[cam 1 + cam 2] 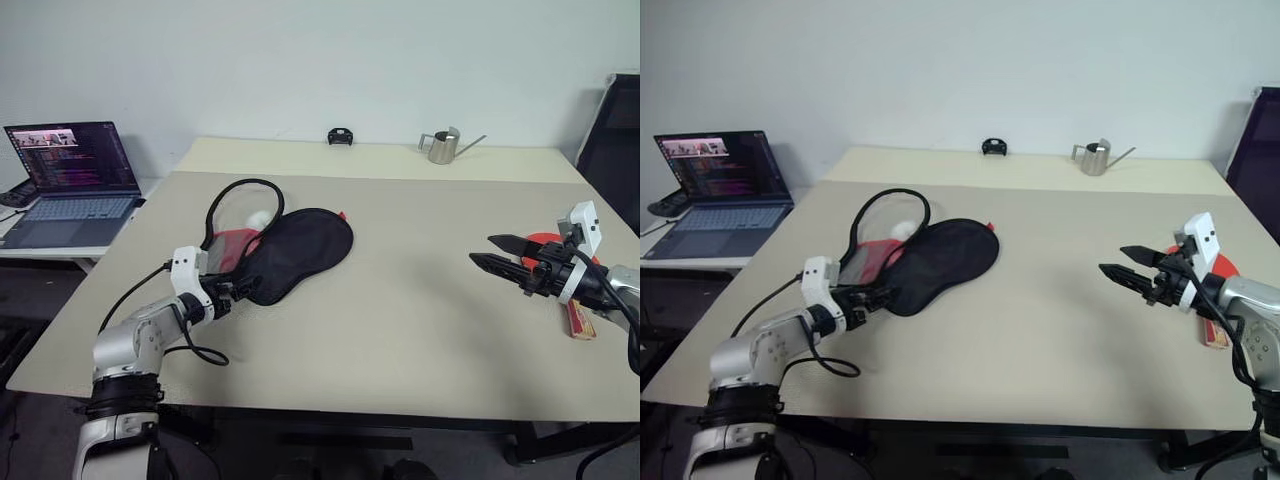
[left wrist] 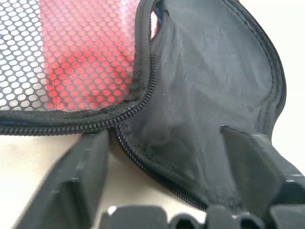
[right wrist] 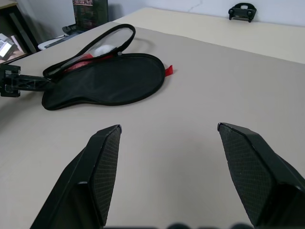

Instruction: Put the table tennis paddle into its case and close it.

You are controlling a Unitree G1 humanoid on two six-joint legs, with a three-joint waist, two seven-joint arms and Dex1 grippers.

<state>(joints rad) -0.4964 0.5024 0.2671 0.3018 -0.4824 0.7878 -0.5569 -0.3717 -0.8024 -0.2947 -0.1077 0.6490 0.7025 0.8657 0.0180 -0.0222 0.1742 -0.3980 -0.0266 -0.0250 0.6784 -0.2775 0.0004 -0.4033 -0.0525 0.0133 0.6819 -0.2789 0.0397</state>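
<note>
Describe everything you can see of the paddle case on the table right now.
The case is a soft, paddle-shaped zip pouch lying flat on the beige table, unzipped. Its black fabric half faces up; the other half, red with black mesh, is folded open beside it, its zip edge arching up in a loop. A small red tab pokes out at the far rim. The left gripper straddles the black fabric at the narrow handle end, fingers apart.
</note>
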